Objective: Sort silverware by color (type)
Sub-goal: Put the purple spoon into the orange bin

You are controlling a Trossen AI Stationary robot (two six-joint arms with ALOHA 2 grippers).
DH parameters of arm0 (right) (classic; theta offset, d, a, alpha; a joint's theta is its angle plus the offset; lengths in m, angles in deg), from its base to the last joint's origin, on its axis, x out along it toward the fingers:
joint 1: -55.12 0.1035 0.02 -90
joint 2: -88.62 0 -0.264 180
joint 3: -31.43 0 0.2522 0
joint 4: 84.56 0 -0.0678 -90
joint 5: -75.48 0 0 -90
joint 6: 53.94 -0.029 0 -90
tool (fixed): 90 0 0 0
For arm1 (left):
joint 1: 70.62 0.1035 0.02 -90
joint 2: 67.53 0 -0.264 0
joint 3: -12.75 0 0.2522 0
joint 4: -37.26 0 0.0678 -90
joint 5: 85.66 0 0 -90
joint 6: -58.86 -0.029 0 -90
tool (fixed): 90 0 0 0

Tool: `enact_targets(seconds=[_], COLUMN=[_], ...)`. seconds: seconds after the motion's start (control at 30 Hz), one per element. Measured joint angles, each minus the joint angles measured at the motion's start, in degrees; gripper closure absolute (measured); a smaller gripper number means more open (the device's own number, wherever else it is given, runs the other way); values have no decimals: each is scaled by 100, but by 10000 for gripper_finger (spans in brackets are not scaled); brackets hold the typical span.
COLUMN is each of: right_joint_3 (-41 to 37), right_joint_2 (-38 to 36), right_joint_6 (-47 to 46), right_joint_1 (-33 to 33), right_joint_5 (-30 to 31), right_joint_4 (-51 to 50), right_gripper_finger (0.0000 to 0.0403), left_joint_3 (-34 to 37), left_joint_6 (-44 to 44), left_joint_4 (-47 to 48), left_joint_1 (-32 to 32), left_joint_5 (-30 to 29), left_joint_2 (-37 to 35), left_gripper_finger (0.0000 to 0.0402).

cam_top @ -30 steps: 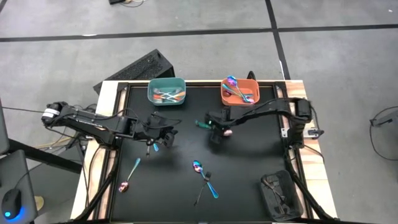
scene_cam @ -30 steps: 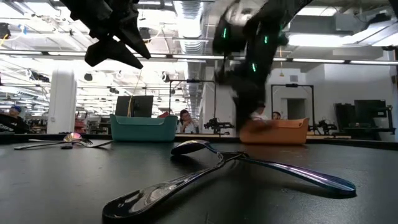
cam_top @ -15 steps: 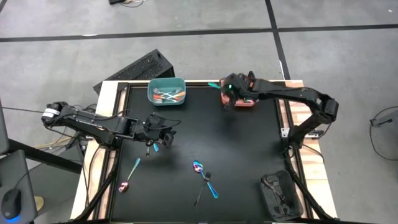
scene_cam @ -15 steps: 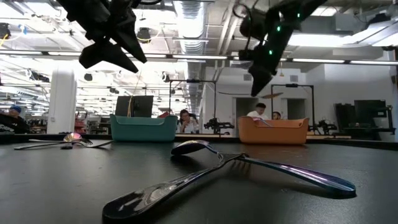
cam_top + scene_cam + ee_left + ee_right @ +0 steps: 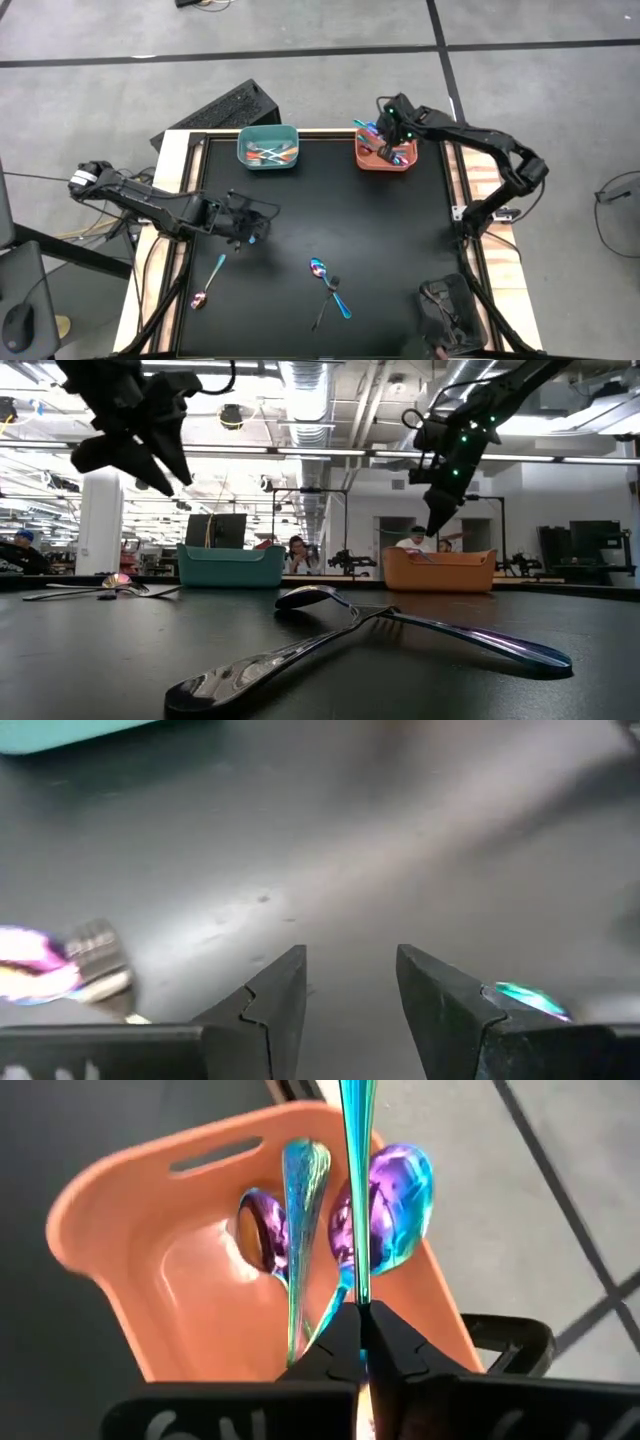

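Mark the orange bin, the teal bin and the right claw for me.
orange bin (image 5: 368, 160), high view, near-left rim.
teal bin (image 5: 243, 150), high view, left rim.
right claw (image 5: 361, 1332), right wrist view, where fingertips pinch a spoon handle.

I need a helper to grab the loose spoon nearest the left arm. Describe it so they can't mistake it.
Start at the black tabletop and go to its near-left corner, on the left arm's side. There a single slim iridescent spoon with a teal handle and pink bowl lies alone, slanted. Unlike the crossed pair of utensils at the table's middle front, nothing touches it, and it sits in front and to the left of the left gripper.
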Motion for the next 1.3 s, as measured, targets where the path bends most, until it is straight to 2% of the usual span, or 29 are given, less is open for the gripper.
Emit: enact_targets(seconds=[0.2,0.33,0.47,0.6,0.7,0.77,0.83,0.97,1.17,1.3], right_joint_3=[-275,-287,-287,-287,-281,-281,-281,-281,-281,-281], right_joint_2=[0,-18,-175,-492,-763,-913,-1079,-1280,-1351,-1351], right_joint_6=[-30,-914,-1699,-2215,-2676,-2952,-3163,-3336,-3580,-3770], right_joint_1=[-271,-320,-12,603,1121,1421,1665,2024,2218,2287], right_joint_5=[-203,-512,-914,-917,-953,-1023,-1063,-1061,-1061,-1053], right_joint_4=[-7,-155,-143,-88,-81,-96,-101,-93,-150,-143], right_gripper_finger=[317,261,232,229,233,237,240,244,252,259], left_joint_3=[0,0,0,121,593,975,1261,1394,1305,1457], left_joint_6=[199,313,492,266,-93,140,563,1077,669,457], left_joint_4=[332,342,628,726,251,68,135,316,378,400], left_joint_1=[66,224,435,662,1016,1277,1484,1837,2321,2900], left_joint_5=[6,117,362,494,1020,1414,1519,1358,890,985], left_joint_2=[0,-1,-2,-8,-4,-4,-1,-54,-49,-26], left_gripper_finger=[258,258,258,258,258,258,258,258,258,258])
